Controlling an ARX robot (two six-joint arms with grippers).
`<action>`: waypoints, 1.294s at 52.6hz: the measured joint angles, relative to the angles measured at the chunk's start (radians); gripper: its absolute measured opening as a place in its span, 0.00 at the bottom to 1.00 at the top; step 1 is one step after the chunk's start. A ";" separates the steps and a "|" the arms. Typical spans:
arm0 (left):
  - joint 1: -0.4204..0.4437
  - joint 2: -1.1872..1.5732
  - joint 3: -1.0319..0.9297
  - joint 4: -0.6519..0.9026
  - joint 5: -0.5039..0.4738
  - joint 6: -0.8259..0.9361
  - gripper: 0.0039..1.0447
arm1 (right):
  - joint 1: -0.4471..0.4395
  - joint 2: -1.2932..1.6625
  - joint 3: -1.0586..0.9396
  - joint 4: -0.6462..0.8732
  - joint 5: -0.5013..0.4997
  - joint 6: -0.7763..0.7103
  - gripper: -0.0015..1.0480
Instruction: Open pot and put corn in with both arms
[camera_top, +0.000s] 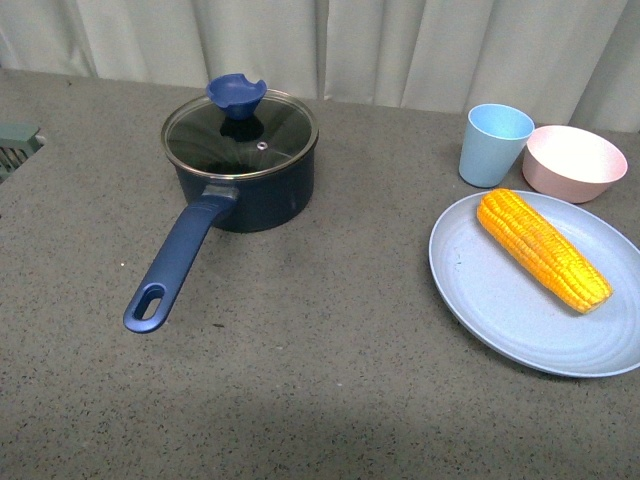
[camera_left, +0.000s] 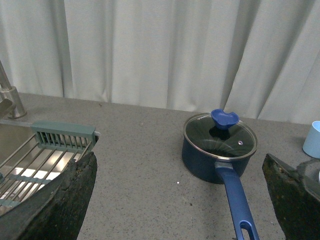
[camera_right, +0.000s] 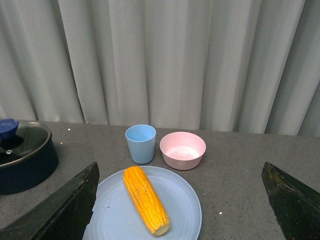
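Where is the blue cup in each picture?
Front view: the cup stands behind the plate, beside the bowl.
Left wrist view: only a sliver of the cup shows, cut off at the frame edge, past the pot.
Right wrist view: the cup stands behind the plate, beside the bowl.
Shared landmark: the pot, in all three.

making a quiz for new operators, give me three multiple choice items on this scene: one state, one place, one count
1. What state is the dark navy-blue round saucepan in? A) closed by its glass lid B) lid lying beside it C) tipped over
2. Where does the long yellow-orange corn cob lie? A) in a pink bowl B) on the light blue round plate C) inside the saucepan
3. How many cups show? A) one B) two C) three
Answers: 1 A, lid sits on the rim; 2 B, cob rests on the plate; 3 A, only the light blue cup.
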 joint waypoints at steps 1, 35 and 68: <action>0.000 0.000 0.000 0.000 0.000 0.000 0.94 | 0.000 0.000 0.000 0.000 0.000 0.000 0.91; 0.000 0.000 0.000 0.000 0.000 0.000 0.94 | 0.000 0.000 0.000 0.000 0.000 0.000 0.91; -0.109 0.229 0.013 0.063 -0.311 -0.041 0.94 | 0.000 0.000 0.000 0.000 0.001 0.000 0.91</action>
